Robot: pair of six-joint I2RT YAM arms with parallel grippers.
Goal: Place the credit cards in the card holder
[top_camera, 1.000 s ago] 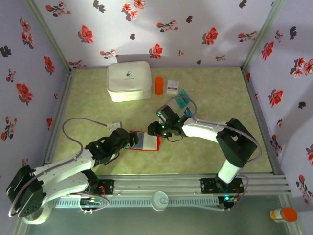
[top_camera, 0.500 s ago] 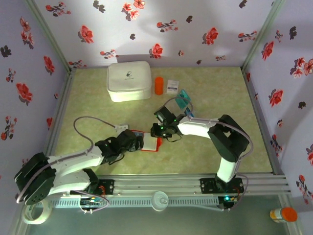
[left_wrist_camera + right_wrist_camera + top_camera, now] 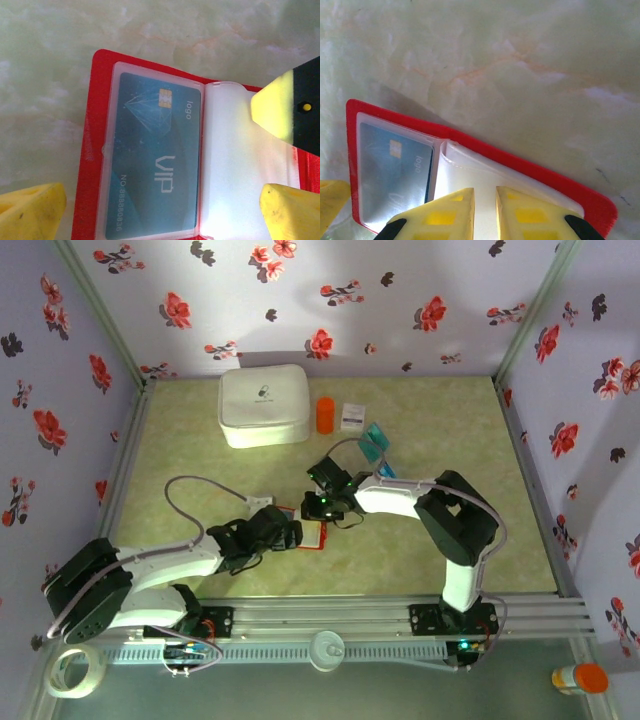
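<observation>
Near edge, bench (image 3: 200,475): the card holder (image 3: 94,150) lies open like a book, red cover down, between the two arms.

Left hand (image 3: 160,212): spread wide, one yellow pad off the holder's left side, the other over its right half, gripping nothing.

Right hand (image 3: 484,207): pads closed to a slit on the clear inner leaf (image 3: 470,172), which stands up a little at the fold. It is not yet a pinch on that leaf.

One teal VIP card (image 3: 155,160) sits fully inside the left clear pocket.

Further back: the loose credit cards (image 3: 375,443) lie in a small overlapped pile, well apart from the holder.

Far edge: white zip case (image 3: 263,405), orange cylinder (image 3: 325,415), small white box (image 3: 353,416).

Handling, judged: the cards are light, stiff and glossy, so they will likely slide under a pad and lie too flat to pinch face-on. Take one by an overhanging short edge. The leaf is soft and floppy, so grip it near its free edge to keep a pocket mouth open. The holder is light and may skid, so pin it down.
</observation>
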